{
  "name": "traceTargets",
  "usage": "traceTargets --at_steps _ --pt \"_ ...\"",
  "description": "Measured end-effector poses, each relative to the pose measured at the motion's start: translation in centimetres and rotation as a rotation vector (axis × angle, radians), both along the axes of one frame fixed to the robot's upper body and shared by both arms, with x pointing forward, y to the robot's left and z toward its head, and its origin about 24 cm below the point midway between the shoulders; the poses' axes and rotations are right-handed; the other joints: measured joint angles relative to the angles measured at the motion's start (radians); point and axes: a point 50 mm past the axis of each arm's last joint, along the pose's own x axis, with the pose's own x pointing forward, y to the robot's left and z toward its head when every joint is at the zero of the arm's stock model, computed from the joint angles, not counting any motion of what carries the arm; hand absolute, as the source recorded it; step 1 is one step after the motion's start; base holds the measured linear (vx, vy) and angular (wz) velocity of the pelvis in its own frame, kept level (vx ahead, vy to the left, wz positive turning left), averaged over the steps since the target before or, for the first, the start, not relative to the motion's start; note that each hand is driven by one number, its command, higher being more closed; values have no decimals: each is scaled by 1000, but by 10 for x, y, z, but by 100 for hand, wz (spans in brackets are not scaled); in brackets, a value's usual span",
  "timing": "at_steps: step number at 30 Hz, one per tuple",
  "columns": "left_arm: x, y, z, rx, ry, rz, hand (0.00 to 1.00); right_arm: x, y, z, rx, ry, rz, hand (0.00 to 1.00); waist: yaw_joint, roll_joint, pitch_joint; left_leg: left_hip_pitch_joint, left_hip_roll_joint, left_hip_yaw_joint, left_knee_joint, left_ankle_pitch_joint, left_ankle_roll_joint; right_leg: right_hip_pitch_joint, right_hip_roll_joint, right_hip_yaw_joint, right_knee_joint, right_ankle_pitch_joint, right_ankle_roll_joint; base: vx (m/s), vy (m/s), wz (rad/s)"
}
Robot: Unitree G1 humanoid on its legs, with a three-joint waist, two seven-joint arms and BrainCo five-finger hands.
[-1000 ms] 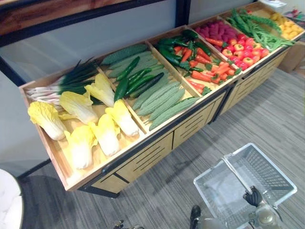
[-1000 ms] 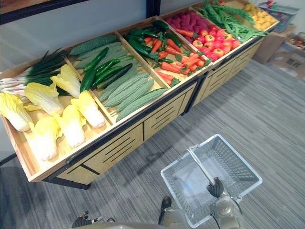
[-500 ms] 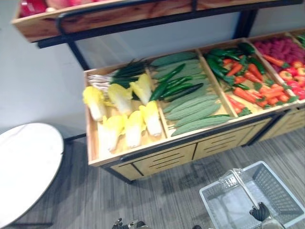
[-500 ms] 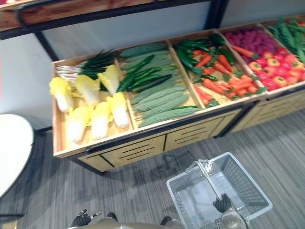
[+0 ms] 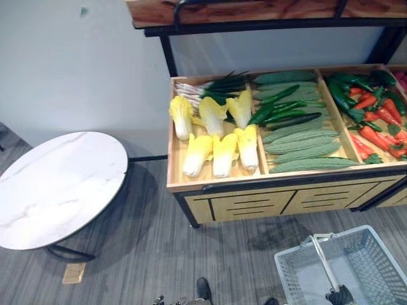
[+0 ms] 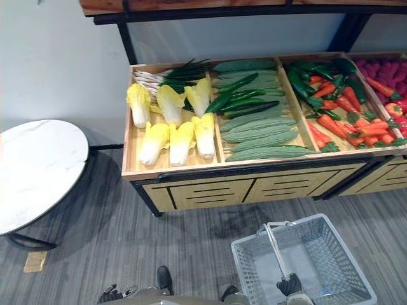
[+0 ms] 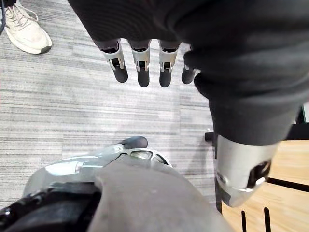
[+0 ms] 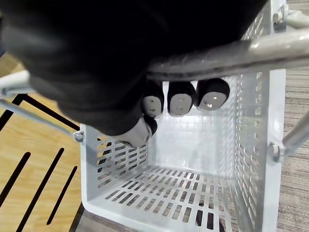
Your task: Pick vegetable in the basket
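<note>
Down at the lower right, the right hand [image 6: 289, 284] is gripping the basket's handle [image 8: 231, 53], its fingers [image 8: 181, 99] curling tightly round the bar. The basket [image 6: 331, 254] is hanging over the floor, just in front of the stand, and nothing is lying in it.

The left hand [image 7: 143, 72] is hanging low at the robot's side, carrying nothing, its fingers pointing down, loosely straight and slightly spread. Being the free one, it is probably the hand for the picking.

The vegetables are all sitting in the wooden stand [image 6: 241, 166], ahead of both hands and higher than them, well apart from the fingers. The cabbages [image 6: 181, 143] are lying in the leftmost compartment, the one most nearly facing the left arm. The front row is pointing its white stems toward the robot, the long axis running front to back. Green onions [image 6: 172, 76] are lying behind them. One compartment to the right, cucumbers [image 6: 245, 101] and ridged gourds [image 6: 261, 136] are lying mostly across, nearly parallel to the front edge. Carrots [image 6: 346, 124] are lying further right.

A reach would be going up and forward over the front rim.

The floor [image 6: 95, 241] is showing grey planks. A round white table [image 6: 32, 171] is standing to the left of the stand, a dark shelf [image 6: 191, 5] is hanging above it, and a person's shoe [image 7: 24, 29] is resting on the floor nearby.
</note>
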Motion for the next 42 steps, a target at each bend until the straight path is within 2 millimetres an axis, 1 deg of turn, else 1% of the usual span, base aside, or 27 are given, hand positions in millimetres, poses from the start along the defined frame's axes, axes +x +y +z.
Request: traceTargets --at_steps 2,3,4,5,7,8,9,11,12,15,17,20,22,23,24,25,27,28,30,31,33,34,35,36,37,40,42 --pt "-2 1 -1 1 15 -2 0 0 2 -2 7 8 -3 100 0 -6 4 10 -17 1 0 -10 15 -3 -25 8 26 -2 8 60 99 1" --pt "-3 2 -1 4 18 -6 0 0 4 -3 12 11 -6 100 0 -18 4 15 -32 2 0 -18 27 -18 -51 19 65 -12 24 74 96 -1" --pt "-3 3 -1 7 19 -10 0 0 5 -3 15 11 -8 100 0 -21 5 23 -40 5 0 -21 31 -19 -66 25 86 -17 34 97 86 -5" --pt "-4 6 0 15 23 -19 0 0 9 -4 23 15 -9 100 -1 -40 16 43 -59 10 0 -29 43 -21 -93 44 131 -27 47 106 69 -8" --pt "-4 9 1 29 25 -40 0 2 13 -6 34 15 -5 100 -1 -45 19 55 -68 12 0 -38 49 -24 -99 99 170 -22 45 87 53 -3" --pt "-4 13 1 40 24 -43 0 4 18 -8 51 17 6 100 -3 -63 26 64 -70 10 -1 -43 44 -24 -93 166 174 -18 51 91 34 4" --pt "-3 18 2 53 23 -44 0 5 27 -11 78 28 19 100 -3 -73 26 69 -69 8 -1 -44 42 -19 -83 210 163 -17 51 79 27 6" --pt "-2 22 4 62 18 -36 0 7 37 -14 108 30 22 100 -1 -94 29 67 -65 3 -1 -45 41 -17 -69 236 146 -15 48 80 -17 7" --pt "-1 24 4 65 11 -28 0 9 44 -15 130 22 14 100 0 -102 34 60 -55 -9 -1 -43 38 -16 -51 267 137 -7 36 98 -39 16" --pt "-1 26 5 69 8 -13 0 5 45 -17 144 29 -11 100 0 -107 37 60 -47 -34 -1 -42 35 -4 -37 286 131 -5 32 86 -34 22" --pt "-2 28 5 70 6 12 0 3 45 -18 150 41 -25 100 2 -109 35 57 -45 -41 -1 -42 32 15 -26 296 89 -5 33 69 -37 4" --pt "-2 32 6 70 -9 88 0 5 45 -18 151 36 -28 100 2 -113 34 39 -46 -24 -1 -38 26 17 -13 330 19 -16 50 58 -40 -13" --pt "3 35 7 77 -33 161 0 2 42 -18 151 33 -67 100 0 -108 34 37 -43 -21 -1 -37 23 16 -5 337 2 -24 45 57 -38 -9" --pt "8 39 10 90 -65 247 0 -3 39 -19 153 39 -105 100 0 -109 32 39 -43 -22 -1 -39 20 17 -2 337 -2 -33 51 75 -32 1" --pt "18 45 15 126 -120 321 0 -8 37 -19 157 39 -149 100 0 -110 31 37 -41 -24 -1 -40 18 17 0 333 -2 -38 52 87 -32 4" --pt "25 48 18 142 -153 349 0 -10 35 -20 158 39 -168 100 0 -110 31 33 -41 -26 -1 -39 17 16 -1 331 -3 -39 51 110 -34 10" --pt "58 60 42 231 -345 454 0 -19 34 -21 154 44 -215 100 0 -111 30 18 -42 -42 0 -34 11 13 -1 317 -3 -43 45 139 -28 16" --pt "66 62 49 258 -399 465 0 -21 34 -21 151 46 -223 100 -1 -112 29 14 -44 -48 0 -33 11 14 0 311 -3 -43 45 149 -26 18" --pt "100 68 87 347 -626 517 0 -26 33 -21 142 53 -241 100 0 -113 27 9 -49 -54 1 -26 17 15 1 306 -5 -40 50 170 -21 11" --pt "106 69 97 367 -678 531 0 -26 32 -21 137 52 -243 100 0 -112 26 9 -50 -55 3 -26 18 16 0 307 -5 -40 50 200 -11 4" --pt "127 73 136 464 -860 565 0 -25 32 -21 132 49 -240 100 0 -110 23 14 -49 -56 6 -25 18 20 2 312 0 -41 45 164 -9 3" --pt "130 74 143 488 -892 566 0 -25 33 -21 132 50 -238 100 -1 -109 20 16 -48 -56 7 -25 18 21 3 315 3 -43 42 125 -16 1" --pt "134 76 157 535 -943 568 0 -25 33 -21 132 51 -233 100 -1 -107 18 26 -44 -54 6 -25 18 26 6 321 11 -44 39 111 -22 0" --pt "138 77 170 573 -993 567 0 -25 34 -21 132 54 -226 100 -2 -104 12 36 -38 -51 6 -25 18 34 11 324 15 -46 24 107 -27 -4" --pt "139 77 177 608 -1017 564 0 -25 34 -21 133 54 -222 100 -2 -102 10 44 -32 -48 6 -25 18 37 16 327 15 -44 22 79 -38 -10" --pt "143 77 189 690 -1051 550 0 -20 35 -20 130 35 -198 100 -2 -92 -1 47 -15 -34 5 -23 14 33 33 351 13 -42 18 43 -38 -15" --pt "147 77 192 696 -1057 557 0 -17 35 -19 128 18 -182 100 -2 -87 -4 49 -6 -17 1 -23 13 30 41 364 4 -42 18 -4 -40 -24"
